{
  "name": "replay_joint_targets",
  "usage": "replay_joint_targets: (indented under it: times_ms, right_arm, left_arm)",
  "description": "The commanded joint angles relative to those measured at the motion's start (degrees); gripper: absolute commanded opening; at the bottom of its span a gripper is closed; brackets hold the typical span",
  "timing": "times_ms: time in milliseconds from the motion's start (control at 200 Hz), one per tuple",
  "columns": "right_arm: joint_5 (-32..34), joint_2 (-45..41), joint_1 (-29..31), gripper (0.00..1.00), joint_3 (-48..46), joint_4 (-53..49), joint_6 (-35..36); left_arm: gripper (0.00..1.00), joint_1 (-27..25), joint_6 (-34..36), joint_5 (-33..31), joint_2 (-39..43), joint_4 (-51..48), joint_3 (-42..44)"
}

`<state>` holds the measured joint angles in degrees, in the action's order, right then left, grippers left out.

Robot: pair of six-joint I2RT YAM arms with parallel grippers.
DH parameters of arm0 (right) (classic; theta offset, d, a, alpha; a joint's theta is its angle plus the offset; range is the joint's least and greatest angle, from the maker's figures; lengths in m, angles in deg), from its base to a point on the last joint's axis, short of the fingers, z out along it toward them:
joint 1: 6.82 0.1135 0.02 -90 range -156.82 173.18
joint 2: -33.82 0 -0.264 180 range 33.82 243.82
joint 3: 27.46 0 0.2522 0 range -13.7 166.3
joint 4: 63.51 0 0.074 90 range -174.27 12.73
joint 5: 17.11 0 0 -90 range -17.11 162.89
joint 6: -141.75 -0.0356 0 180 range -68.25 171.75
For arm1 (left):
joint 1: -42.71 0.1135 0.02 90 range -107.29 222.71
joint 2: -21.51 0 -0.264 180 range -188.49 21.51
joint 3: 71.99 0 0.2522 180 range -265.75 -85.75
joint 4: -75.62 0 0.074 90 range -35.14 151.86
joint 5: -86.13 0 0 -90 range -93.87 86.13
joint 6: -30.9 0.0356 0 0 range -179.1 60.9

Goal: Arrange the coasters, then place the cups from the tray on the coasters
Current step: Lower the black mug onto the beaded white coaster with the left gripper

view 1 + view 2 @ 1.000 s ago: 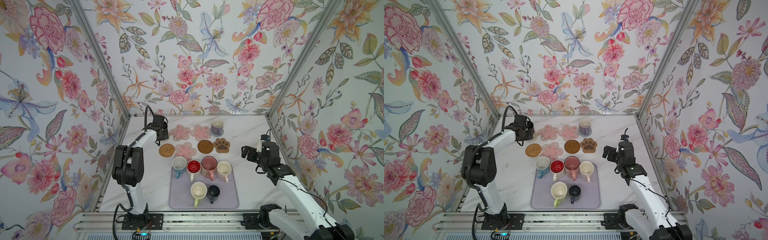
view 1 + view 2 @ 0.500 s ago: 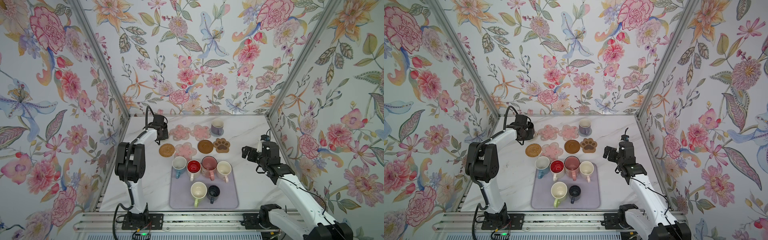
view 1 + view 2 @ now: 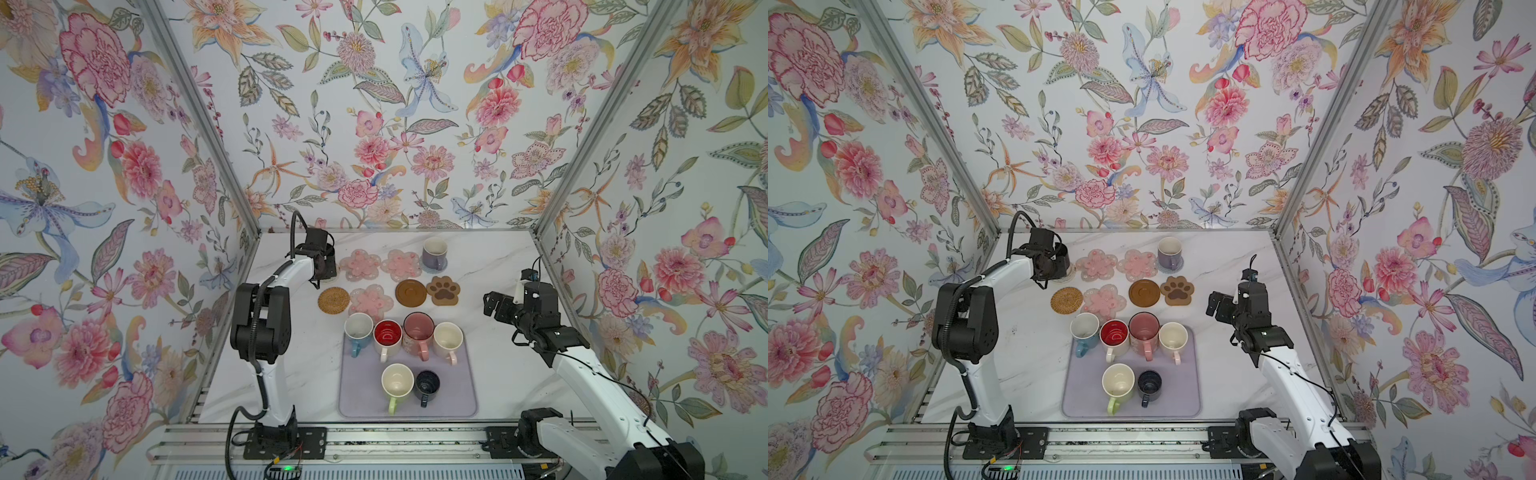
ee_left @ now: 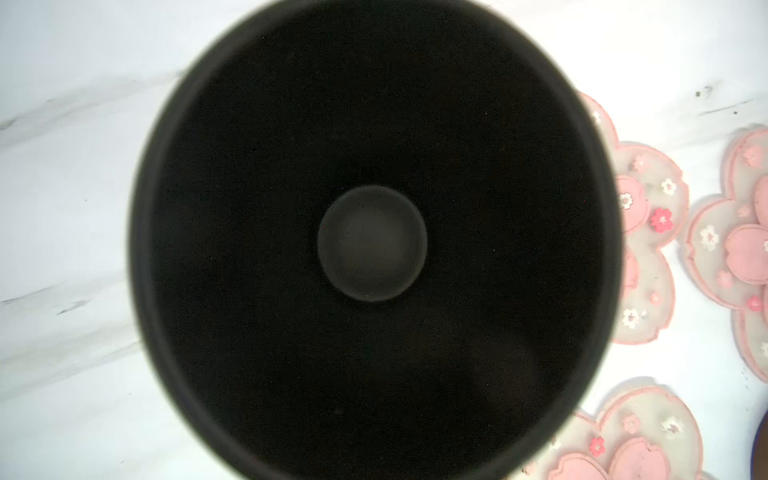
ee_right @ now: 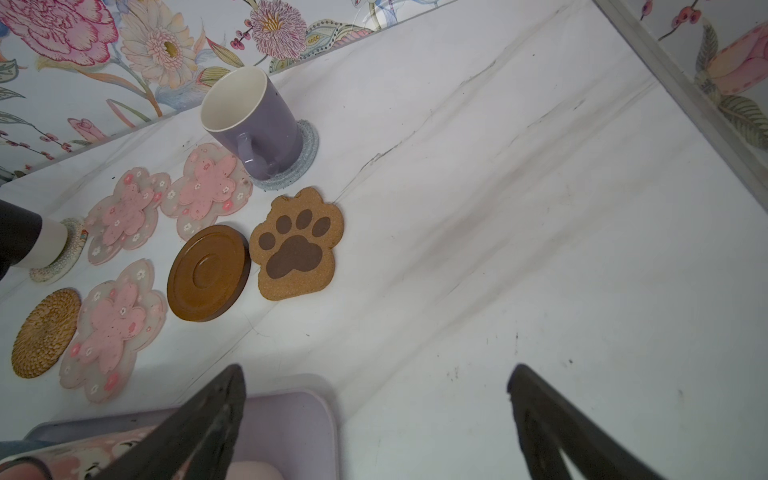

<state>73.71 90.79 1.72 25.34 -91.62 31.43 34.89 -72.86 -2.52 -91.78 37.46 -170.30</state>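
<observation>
Black cup (image 3: 1062, 266) — clamped in left fingers (image 3: 1045, 266), on beige woven coaster (image 5: 62, 253)

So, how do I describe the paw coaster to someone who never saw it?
Find the large rectangular lavender tray. Beyond its far right corner lies the brown cork paw-shaped coaster. Only it shows dark toe pads; the neighbouring brown disc is plain.

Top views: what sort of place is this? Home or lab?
Most likely a staged robot test cell, not a home: floral wall panels in metal framing box in a marble-look tabletop, and a left arm and right arm are bolted to a front rail.
</observation>
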Motion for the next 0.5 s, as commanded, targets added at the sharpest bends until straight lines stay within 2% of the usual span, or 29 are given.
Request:
replay_joint_targets:
  times_ms: [0,495]
  right_arm:
    - [-0.47,0.47,-0.22,0.99,1.38,-0.69,0.47]
    - [-0.73,-0.1,-0.28,0.99,1.12,-0.52,0.28]
  left_arm:
    - [0.0,0.6,0.4,1.15,-0.06,1.8,-2.92]
    - [0.0,0.56,0.23,-0.14,-1.86,-0.06,-2.81]
